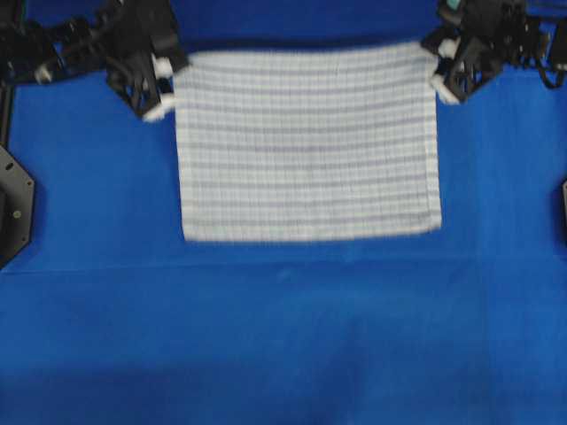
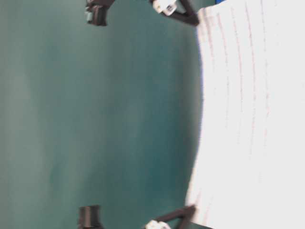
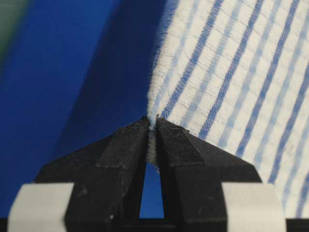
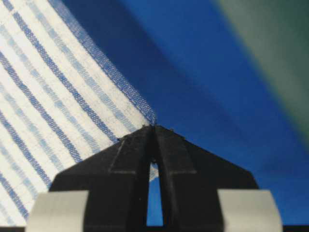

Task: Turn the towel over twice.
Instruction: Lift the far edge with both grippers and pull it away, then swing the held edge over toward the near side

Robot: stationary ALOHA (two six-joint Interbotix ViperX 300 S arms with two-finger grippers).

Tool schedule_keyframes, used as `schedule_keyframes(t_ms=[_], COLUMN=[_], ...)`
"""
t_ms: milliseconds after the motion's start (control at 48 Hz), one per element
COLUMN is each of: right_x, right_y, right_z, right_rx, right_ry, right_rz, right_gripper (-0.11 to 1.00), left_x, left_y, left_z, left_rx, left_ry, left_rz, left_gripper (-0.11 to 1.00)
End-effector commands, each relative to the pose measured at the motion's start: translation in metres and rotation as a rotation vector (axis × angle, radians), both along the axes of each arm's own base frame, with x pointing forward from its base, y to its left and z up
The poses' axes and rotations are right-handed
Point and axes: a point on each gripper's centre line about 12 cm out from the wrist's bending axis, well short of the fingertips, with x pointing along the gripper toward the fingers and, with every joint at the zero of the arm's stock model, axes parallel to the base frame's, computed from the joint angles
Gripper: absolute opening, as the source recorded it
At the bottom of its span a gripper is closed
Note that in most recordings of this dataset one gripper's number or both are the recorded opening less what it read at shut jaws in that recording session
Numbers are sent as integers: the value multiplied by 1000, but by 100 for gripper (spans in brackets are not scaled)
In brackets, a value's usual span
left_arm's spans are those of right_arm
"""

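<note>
The white towel [image 1: 306, 142] with thin blue stripes is spread between both arms over the blue table covering [image 1: 283, 336]. My left gripper [image 1: 168, 88] is shut on its far left corner, and cloth is pinched between the black tips [image 3: 152, 126]. My right gripper [image 1: 440, 75] is shut on the far right corner, the fabric edge caught at the tips [image 4: 153, 126]. In the table-level view the towel [image 2: 248, 114] hangs as a sheet with the two grippers [image 2: 190, 19] [image 2: 188, 212] at its upper corners. Its near edge rests low toward the table in the overhead view.
A black arm base [image 1: 13, 208] stands at the table's left edge and another black part [image 1: 563, 208] at the right edge. The blue covering stretches wide in front of the towel. A green wall [image 2: 95, 114] lies behind.
</note>
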Motion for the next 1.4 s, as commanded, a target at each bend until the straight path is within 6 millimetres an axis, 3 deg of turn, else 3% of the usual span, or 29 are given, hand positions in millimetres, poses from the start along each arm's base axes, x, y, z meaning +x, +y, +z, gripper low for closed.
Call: schedule_keyframes(t_ms=[0,229,396,583,750,875,1083,1374], right_x=[4,2,-1,-8,-17,-24,-30,-23], right_y=[-15,-40,-47,-43,-33,-17,19,84], right_z=[24,59,100,138,155,167,166,134], right_rx=[-58,-156,-248,-325,-351,-373,-343,-183], right_ry=[-36,-41,-52,-105,-151,-192,-214,-132], right_rz=[-18,-54,-78,-90,-98,-81,-33,97], right_gripper=[4,4,4,4,4,4,4,4], left_x=[1,6,14,17,7,2,3,6], left_y=[16,39,47,49,40,28,-5,-72], left_z=[26,57,78,107,137,149,140,118], left_rx=[49,104,139,186,234,252,219,131], left_ry=[-63,-129,-175,-236,-300,-331,-315,-249], left_rz=[35,77,80,79,77,61,-18,-206], left_gripper=[5,5,5,5,5,5,5,5])
